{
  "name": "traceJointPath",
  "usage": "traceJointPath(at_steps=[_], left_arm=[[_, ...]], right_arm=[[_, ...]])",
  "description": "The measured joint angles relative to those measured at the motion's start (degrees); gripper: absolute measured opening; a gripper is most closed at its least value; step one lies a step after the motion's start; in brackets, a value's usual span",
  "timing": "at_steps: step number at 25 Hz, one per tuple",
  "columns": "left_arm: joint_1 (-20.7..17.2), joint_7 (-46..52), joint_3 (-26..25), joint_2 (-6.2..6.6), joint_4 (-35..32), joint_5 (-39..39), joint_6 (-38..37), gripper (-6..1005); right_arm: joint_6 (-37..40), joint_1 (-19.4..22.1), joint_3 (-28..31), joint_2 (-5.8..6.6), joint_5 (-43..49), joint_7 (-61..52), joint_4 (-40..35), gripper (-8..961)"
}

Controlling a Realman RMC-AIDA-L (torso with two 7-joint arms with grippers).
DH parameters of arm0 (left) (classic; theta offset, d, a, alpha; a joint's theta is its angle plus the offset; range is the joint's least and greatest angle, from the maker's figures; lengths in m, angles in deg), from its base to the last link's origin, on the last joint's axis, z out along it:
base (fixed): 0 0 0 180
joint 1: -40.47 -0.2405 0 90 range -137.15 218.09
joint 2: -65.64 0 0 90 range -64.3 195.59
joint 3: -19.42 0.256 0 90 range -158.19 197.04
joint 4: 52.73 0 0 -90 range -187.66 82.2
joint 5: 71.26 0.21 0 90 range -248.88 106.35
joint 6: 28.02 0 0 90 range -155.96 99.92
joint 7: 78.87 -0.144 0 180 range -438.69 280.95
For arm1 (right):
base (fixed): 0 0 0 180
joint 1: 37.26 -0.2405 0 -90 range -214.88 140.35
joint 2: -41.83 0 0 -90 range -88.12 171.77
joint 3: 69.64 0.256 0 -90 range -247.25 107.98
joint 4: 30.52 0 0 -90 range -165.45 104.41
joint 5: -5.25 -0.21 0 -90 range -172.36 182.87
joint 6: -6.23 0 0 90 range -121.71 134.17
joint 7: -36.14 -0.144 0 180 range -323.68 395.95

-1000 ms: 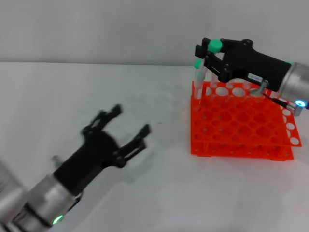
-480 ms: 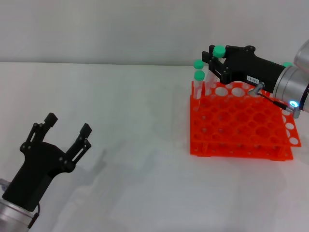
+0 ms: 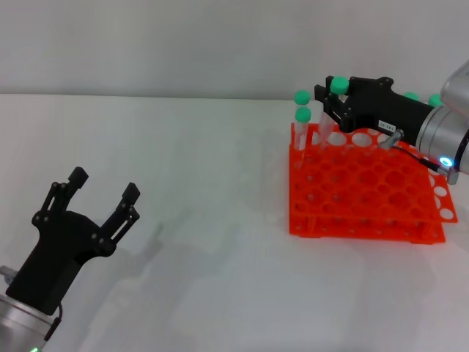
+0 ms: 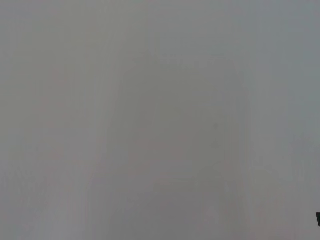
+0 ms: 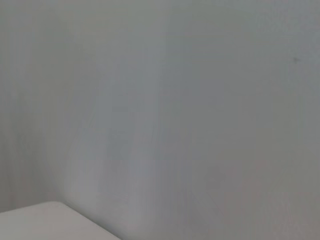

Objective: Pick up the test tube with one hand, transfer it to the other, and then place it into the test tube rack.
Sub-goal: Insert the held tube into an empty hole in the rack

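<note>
Test tube (image 3: 331, 110) — clear, green-capped — upright in right gripper (image 3: 327, 101).

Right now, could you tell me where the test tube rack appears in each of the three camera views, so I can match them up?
Head view: the test tube rack stands at the right on the white table, under the right gripper.
Left wrist view: not in it; only a blank grey surface.
Right wrist view: not in it; only a pale wall and a white corner.
Shared landmark: none that I can match with confidence.
</note>
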Motion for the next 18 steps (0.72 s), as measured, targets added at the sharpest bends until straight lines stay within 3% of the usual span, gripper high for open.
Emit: traceJointPath(at_steps=[18], left_arm=[[0.54, 0.36, -0.07, 0.16, 0.31, 0.03, 0.0, 879]], right_arm=[[-2.73, -0.26, -0.94, -0.36, -0.01, -0.23, 0.79, 283]])
